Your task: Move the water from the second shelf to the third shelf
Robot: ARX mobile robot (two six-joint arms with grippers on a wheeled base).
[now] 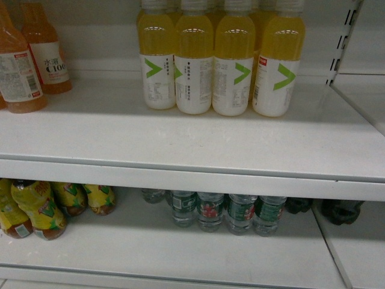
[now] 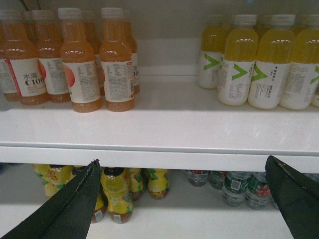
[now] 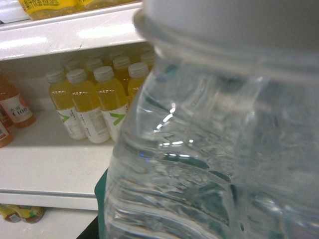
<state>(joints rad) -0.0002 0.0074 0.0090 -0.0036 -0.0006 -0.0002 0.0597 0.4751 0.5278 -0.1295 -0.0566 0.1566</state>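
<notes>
A clear ribbed water bottle (image 3: 199,164) with a pale cap (image 3: 224,30) and a strip of green label (image 3: 102,199) fills the right wrist view. It hangs in the air in front of the shelves, held by my right gripper, whose fingers are hidden behind it. In the head view neither arm shows. More green-labelled water bottles (image 1: 240,214) stand in a row on the lower shelf (image 1: 180,253); the left wrist view shows them too (image 2: 234,186). My left gripper (image 2: 182,162) is open and empty, level with the upper shelf's front edge (image 2: 159,154).
Yellow juice bottles with white labels (image 1: 216,60) and orange drink bottles (image 1: 24,66) stand on the upper shelf (image 1: 180,138). Yellow-wrapped tea bottles (image 1: 42,211) sit at the lower left. Dark objects (image 1: 340,211) lie at the lower right, next to a shelf upright (image 1: 343,48).
</notes>
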